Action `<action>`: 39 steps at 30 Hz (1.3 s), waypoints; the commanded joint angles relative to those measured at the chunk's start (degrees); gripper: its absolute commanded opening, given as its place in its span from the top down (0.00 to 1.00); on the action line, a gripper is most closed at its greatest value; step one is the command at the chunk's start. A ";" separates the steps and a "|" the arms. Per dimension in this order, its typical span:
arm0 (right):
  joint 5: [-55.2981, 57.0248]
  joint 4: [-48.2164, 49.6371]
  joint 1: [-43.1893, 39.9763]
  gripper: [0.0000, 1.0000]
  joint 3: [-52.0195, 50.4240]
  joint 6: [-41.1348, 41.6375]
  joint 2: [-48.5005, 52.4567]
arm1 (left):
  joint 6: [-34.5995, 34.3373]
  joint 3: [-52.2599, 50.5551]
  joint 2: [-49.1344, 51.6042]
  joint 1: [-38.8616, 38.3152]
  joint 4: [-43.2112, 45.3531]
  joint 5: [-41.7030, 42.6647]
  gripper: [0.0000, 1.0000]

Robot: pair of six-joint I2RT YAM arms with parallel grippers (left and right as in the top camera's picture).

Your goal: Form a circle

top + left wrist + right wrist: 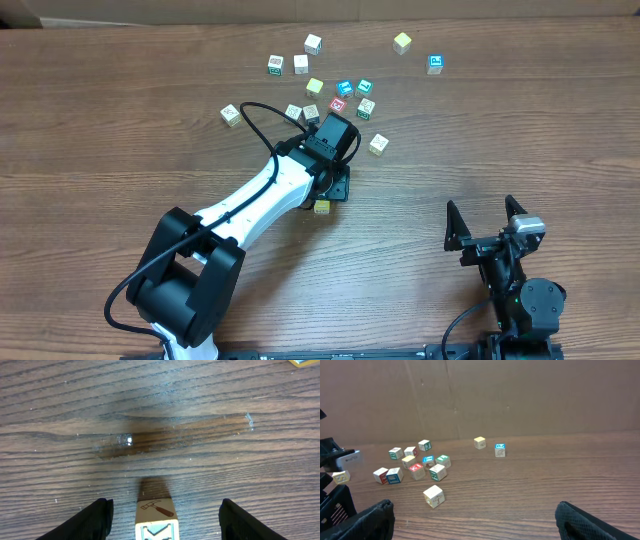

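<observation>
Nearest the robot's base, the right gripper [481, 208] is seen over the wooden table [520, 130], its jaws spread wide and holding nothing. Farther in, the left gripper [165, 510] is stretched toward the table's middle and lowered close to the surface. Its jaws are set apart on either side of a single hammer-printed cube [155, 519], and a gap is left on both sides, so the cube is not touched. Beyond it, toward the back of the table, the cluster of cubes [338, 104] is found: a red-printed one, a yellow one and whitish ones packed close, with blue and green ones just beside. Farthest away, loose cubes [402, 42] are scattered well apart.
</observation>
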 commanded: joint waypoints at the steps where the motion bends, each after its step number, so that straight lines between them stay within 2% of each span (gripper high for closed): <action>1: -0.09 0.17 0.28 0.00 -0.55 0.33 0.07 | -0.13 -0.57 0.68 -0.59 0.02 0.26 0.35; 15: -0.09 0.17 0.28 0.00 -0.55 0.33 0.07 | -0.13 -2.64 0.68 -1.31 1.40 -0.11 0.36; 19: -0.09 0.20 0.28 0.00 -0.55 0.35 0.07 | -0.63 -3.13 0.68 -1.36 0.44 -0.13 0.46; 28: -0.09 0.20 0.28 0.00 -0.55 0.33 0.07 | -0.98 -3.15 0.68 -1.36 1.11 -0.13 0.61; 32: -0.09 0.17 0.28 0.00 -0.55 0.35 0.07 | -0.63 -2.71 0.68 -1.42 0.02 -0.15 0.52; 37: -0.07 0.17 0.28 0.00 -0.55 0.35 0.07 | 0.83 0.96 0.68 -1.11 -4.76 -2.49 0.51; 39: -0.07 0.20 0.28 0.00 -0.55 0.35 0.07 | 0.81 1.44 0.68 -1.29 -6.45 -0.98 0.53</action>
